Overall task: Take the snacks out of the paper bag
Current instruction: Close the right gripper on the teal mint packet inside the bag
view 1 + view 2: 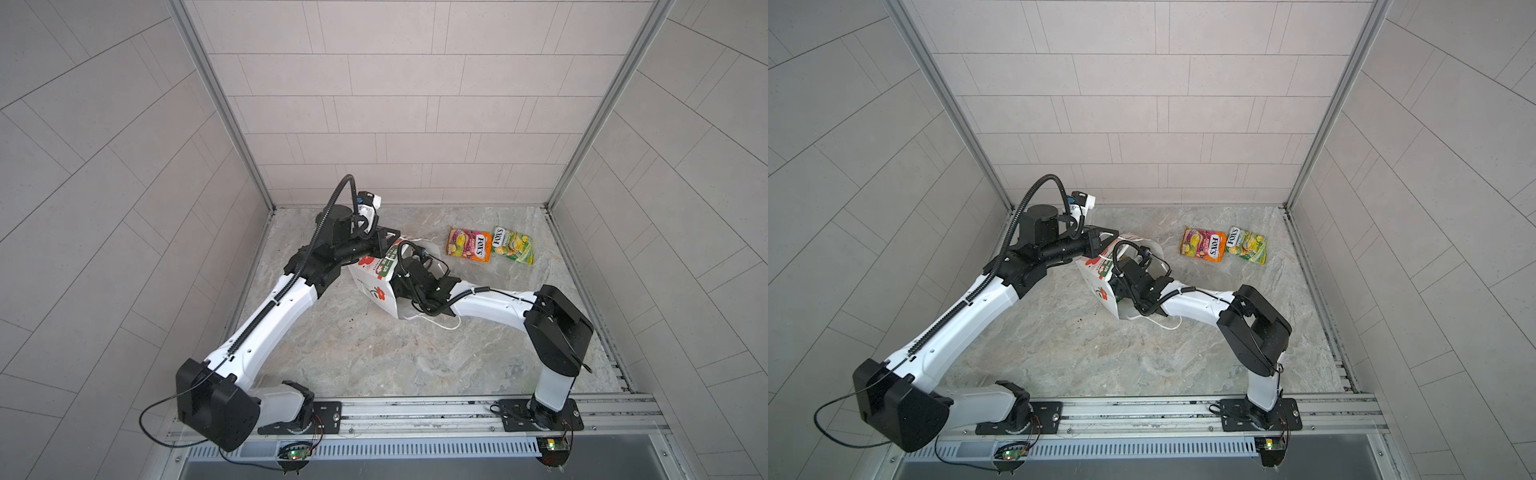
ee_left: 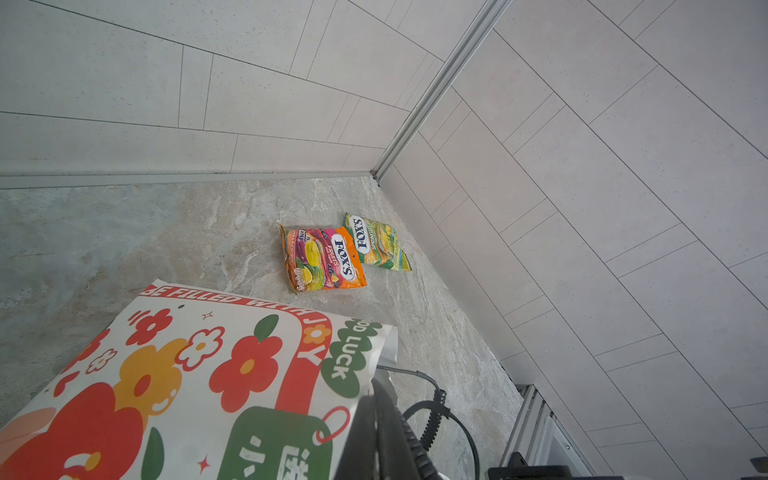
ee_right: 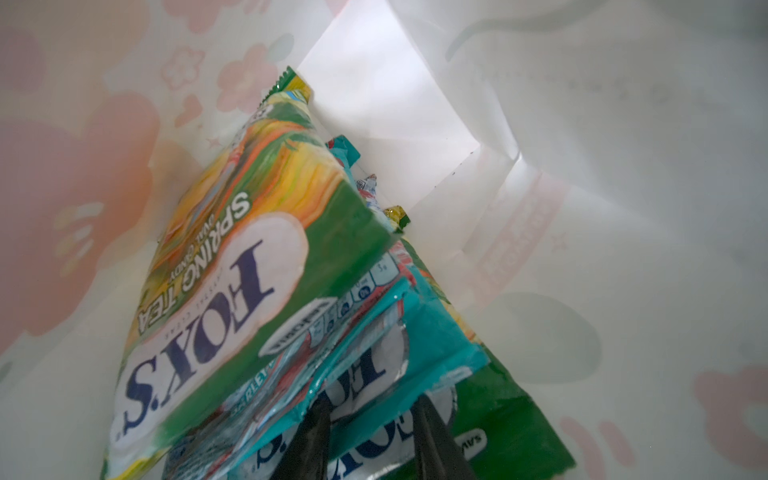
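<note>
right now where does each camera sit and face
Top views: high above the front, looking down on the table; both arms show.
Left wrist: above the paper bag, facing the far corner; a black cable shows.
Right wrist: inside the bag, facing packets; its fingertips show.
Shared: top and left wrist see the orange packet.

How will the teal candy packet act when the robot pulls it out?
Probably floppy: the teal candy packet looks thin and crinkled. Likely slippery, since its glossy film shines. It may drag the green Spring Tea packet overlapping it.
</note>
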Tool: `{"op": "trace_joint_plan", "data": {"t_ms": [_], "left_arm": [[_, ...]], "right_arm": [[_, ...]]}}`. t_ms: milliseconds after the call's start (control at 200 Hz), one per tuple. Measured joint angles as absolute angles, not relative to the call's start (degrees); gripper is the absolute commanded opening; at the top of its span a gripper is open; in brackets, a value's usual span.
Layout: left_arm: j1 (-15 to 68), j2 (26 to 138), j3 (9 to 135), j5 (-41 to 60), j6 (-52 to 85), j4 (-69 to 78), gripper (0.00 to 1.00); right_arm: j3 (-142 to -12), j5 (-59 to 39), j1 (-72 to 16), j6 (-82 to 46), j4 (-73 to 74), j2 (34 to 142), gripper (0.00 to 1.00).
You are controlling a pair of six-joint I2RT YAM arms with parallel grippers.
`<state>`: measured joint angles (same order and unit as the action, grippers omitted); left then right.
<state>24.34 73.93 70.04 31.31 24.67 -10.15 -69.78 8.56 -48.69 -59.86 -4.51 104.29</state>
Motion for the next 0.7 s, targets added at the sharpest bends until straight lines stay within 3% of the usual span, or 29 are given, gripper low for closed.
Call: {"op": "trace_joint_plan", "data": {"t_ms": [310, 390, 535, 701], "left_arm": [[24.3, 73.9, 70.0, 31.3, 24.7, -10.1, 0.00], [24.3, 73.9, 70.0, 31.3, 24.7, -10.1, 0.00], [24.3, 73.9, 70.0, 31.2, 24.8, -10.1, 0.00], [24.3, 73.9, 70.0, 30.8, 24.8, -10.2, 0.00]], "right_arm": [[-72.9, 8.6, -47.9, -61.4, -4.3, 108.0, 0.39], [-73.5, 8.3, -47.6, -61.6, -4.0, 108.8, 0.31], [-73.8, 7.4, -46.8, -61.0, -2.3, 110.2, 0.00], [-71.8, 6.4, -46.6, -60.2, 1.2, 109.2, 0.00]]}}
